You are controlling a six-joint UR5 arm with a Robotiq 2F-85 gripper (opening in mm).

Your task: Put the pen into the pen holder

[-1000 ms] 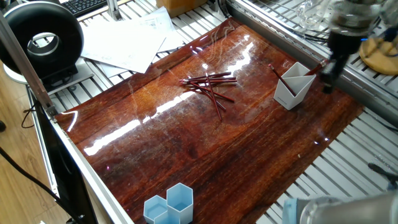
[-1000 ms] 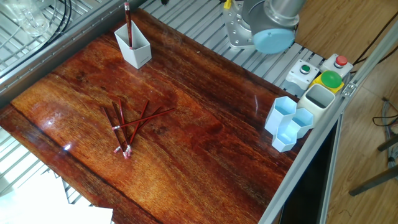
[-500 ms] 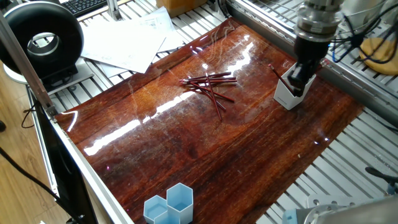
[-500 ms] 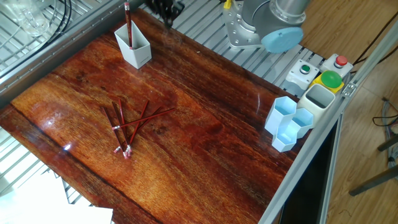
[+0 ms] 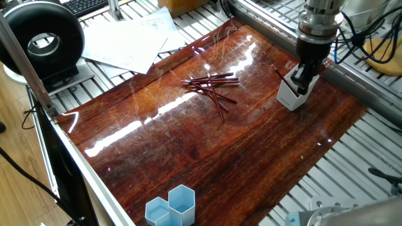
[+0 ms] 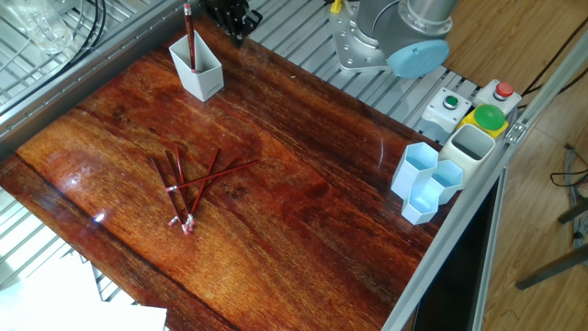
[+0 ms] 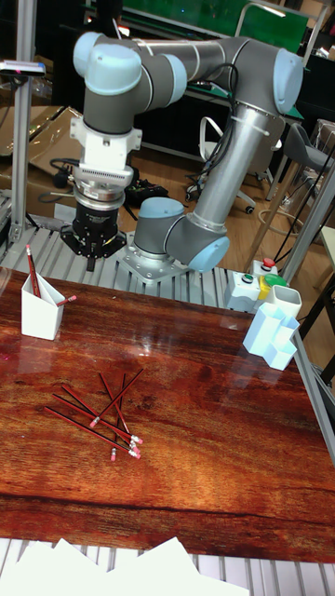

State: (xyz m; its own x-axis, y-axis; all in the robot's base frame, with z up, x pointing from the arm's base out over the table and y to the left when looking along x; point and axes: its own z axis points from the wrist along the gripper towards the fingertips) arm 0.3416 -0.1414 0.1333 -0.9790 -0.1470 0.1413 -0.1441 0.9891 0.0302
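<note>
The white pen holder (image 5: 289,96) (image 6: 198,72) (image 7: 41,317) stands near the far edge of the wooden board, with red pens (image 6: 189,37) (image 7: 33,270) upright and leaning inside it. Several more red pens (image 5: 213,88) (image 6: 188,179) (image 7: 102,410) lie in a loose pile mid-board. My gripper (image 5: 303,76) (image 6: 231,18) (image 7: 92,256) hangs above the board's edge, just beyond and beside the holder. It looks closed, and I see nothing between its fingers. In one fixed view it covers part of the holder's rim.
Light blue hexagonal cups (image 5: 171,207) (image 6: 426,184) (image 7: 271,333) stand at the opposite board edge, by a button box (image 6: 473,106). Loose papers (image 5: 125,41) and a black round device (image 5: 43,39) lie off the board. The arm's base (image 7: 172,247) sits behind the board.
The gripper has swung from beyond the board's edge to a spot close by the pen holder, coming into the other fixed view. Over the last half second it shifted only slightly.
</note>
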